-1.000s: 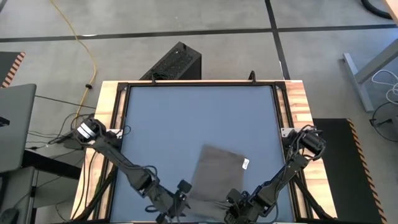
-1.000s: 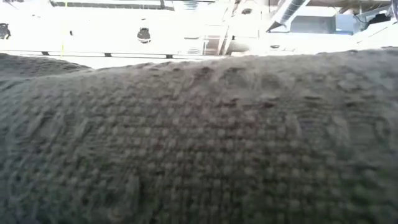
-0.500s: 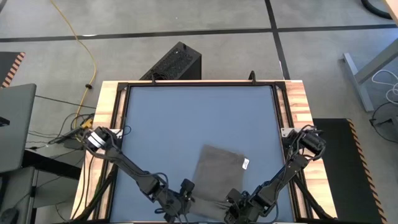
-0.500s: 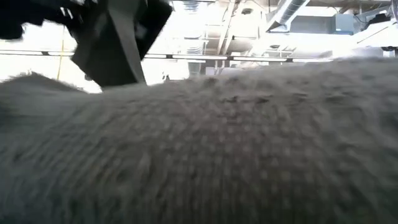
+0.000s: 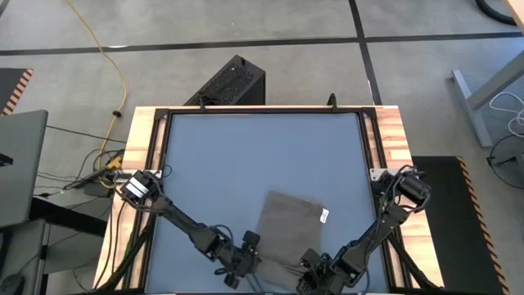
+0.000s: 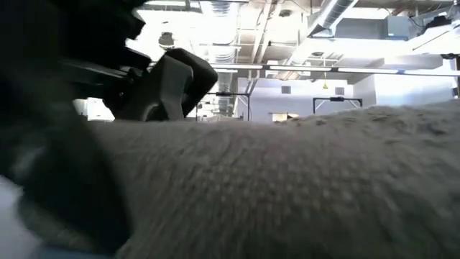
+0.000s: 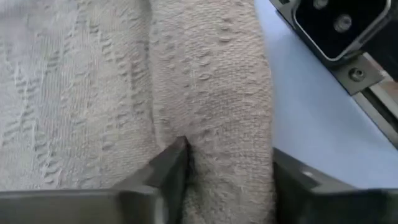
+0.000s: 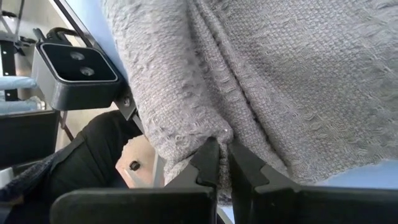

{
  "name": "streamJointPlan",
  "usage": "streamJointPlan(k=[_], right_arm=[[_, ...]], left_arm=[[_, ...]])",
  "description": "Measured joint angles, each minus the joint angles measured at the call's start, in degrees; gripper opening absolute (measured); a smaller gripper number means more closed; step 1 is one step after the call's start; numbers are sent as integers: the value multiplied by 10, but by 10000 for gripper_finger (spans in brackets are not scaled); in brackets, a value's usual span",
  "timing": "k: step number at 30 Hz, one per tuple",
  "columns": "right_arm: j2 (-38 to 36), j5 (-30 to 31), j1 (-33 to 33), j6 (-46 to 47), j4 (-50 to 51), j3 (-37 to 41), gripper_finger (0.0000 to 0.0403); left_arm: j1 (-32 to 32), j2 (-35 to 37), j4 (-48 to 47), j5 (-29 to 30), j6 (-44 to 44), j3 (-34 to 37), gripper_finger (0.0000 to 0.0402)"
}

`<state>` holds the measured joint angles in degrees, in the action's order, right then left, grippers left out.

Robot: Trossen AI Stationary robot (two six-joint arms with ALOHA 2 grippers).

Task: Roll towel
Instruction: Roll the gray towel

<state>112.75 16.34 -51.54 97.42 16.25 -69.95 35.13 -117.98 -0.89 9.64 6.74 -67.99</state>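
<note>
Now | towel (image 5: 288, 233): taupe, near edge rolled | left fingers (image 7: 168, 168) straddle roll | right fingers (image 8: 208, 162) pinch towel

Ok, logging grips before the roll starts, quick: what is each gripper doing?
Left gripper: open, fingers astride a fold of the taupe woven cloth towel.
Right gripper: shut on the towel's edge.
</note>
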Motion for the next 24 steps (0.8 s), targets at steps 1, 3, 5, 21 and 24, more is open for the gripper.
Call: streamJointPlan(k=[1,3,5,21,24], right_arm=[[0,2,-2,1,0,0,36],[0,3,-5,1,0,0,38],[0,3,-7,1,-4,0,42],[-94,16,-11,-180,49,2,132],[-96,58,-12,-282,-25,2,145]], left_arm=[[-5,2,-1,-16,5,0,137],[-17,2,-11,-51,23,-5,84],[-32,2,-25,-104,43,-12,36],[-144,-3,-33,-453,175,-24,39],[-159,-3,-34,-470,205,-24,40]])
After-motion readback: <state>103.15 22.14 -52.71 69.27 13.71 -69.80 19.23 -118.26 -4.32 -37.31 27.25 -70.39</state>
